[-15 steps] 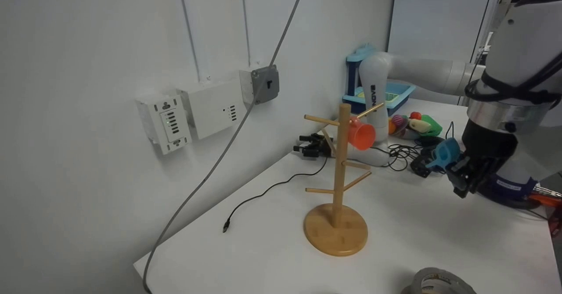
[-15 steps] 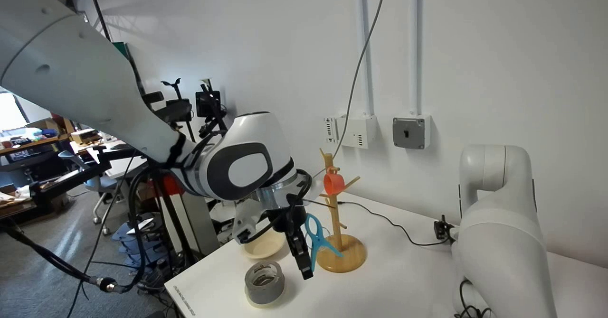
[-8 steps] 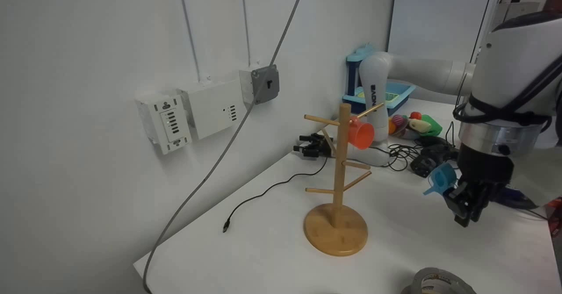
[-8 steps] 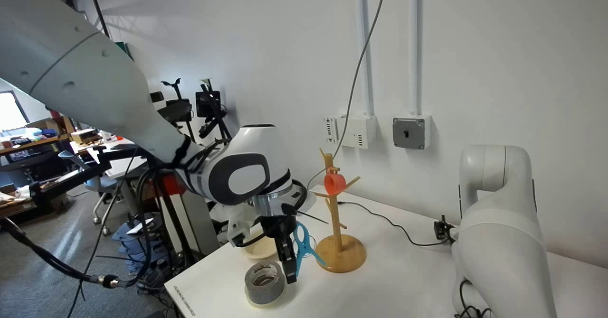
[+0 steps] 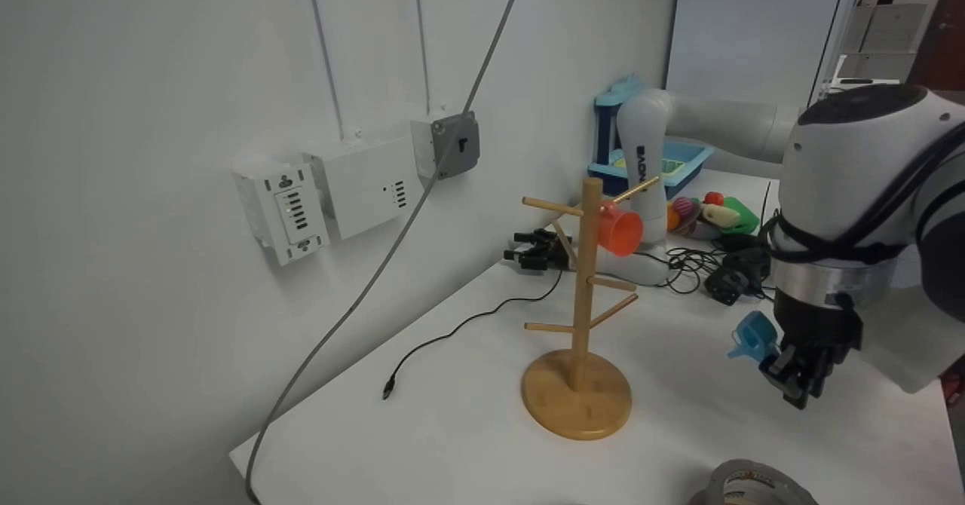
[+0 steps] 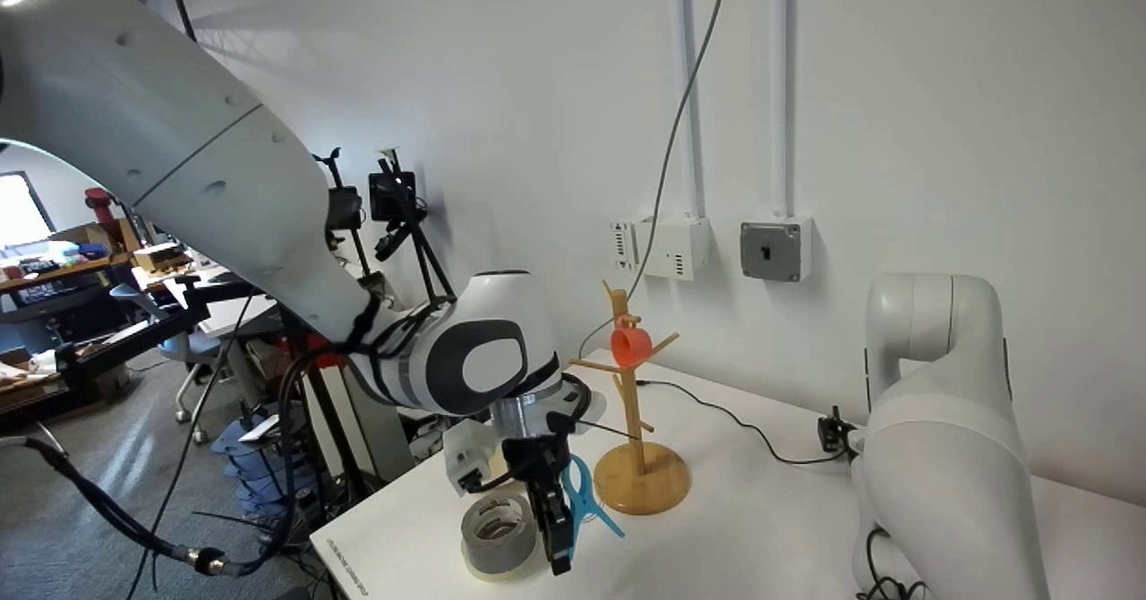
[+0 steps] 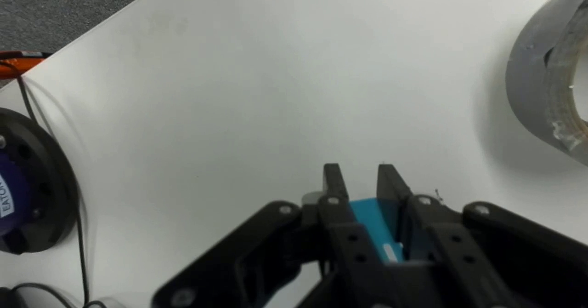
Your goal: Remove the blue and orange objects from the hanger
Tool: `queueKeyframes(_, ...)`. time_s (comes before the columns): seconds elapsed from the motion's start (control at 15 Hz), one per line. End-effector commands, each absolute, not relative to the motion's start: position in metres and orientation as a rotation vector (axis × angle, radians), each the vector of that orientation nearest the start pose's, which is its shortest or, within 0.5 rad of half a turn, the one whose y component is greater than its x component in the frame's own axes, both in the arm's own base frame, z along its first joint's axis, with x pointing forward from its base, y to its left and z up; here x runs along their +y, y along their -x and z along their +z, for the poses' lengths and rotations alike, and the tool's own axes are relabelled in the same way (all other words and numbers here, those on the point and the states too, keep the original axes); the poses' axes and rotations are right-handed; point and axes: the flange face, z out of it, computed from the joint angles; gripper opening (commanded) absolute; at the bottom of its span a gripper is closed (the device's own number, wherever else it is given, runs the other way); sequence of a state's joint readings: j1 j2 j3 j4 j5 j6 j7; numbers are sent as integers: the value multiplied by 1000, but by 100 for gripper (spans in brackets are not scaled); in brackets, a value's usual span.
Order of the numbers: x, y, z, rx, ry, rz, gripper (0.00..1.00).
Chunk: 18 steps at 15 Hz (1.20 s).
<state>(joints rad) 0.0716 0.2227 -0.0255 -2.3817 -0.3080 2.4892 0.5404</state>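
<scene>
The gripper (image 7: 360,184) pointed down over the white counter (image 5: 452,445), its jaws pinching the blue object (image 5: 756,333). In the wrist view a flat blue strip showed between the two dark fingers, whose tips reached past it. How high the tips were above the counter was hard to judge. In an exterior view the blue object showed a loop on top and slim legs splayed below.

The orange mug (image 6: 630,346) hung by its handle from an upper peg of the wooden mug tree (image 5: 577,393) in both exterior views. The tree stood upright on its round base, apart from the gripper. A roll of grey duct tape (image 7: 528,78) sat near the gripper on the counter.

Farther along stood a second white robot arm (image 6: 949,457), and beyond it colourful toy pieces (image 5: 721,217) lay near a blue plastic tub (image 5: 693,166). A grey switch box (image 6: 771,251) was fixed to the wall.
</scene>
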Motion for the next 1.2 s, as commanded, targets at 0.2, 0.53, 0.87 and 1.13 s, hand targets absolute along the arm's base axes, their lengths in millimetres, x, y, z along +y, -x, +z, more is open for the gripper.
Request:
queueKeyframes(0.2, 14, -498, 186, 388, 3387, 194, 6)
queueKeyframes(0.53, 17, -497, 172, 362, 3403, 248, 6)
queueKeyframes(0.87, 18, -498, 168, 342, 3407, 273, 57)
queueKeyframes(1.13, 15, -499, 171, 352, 3405, 266, 86)
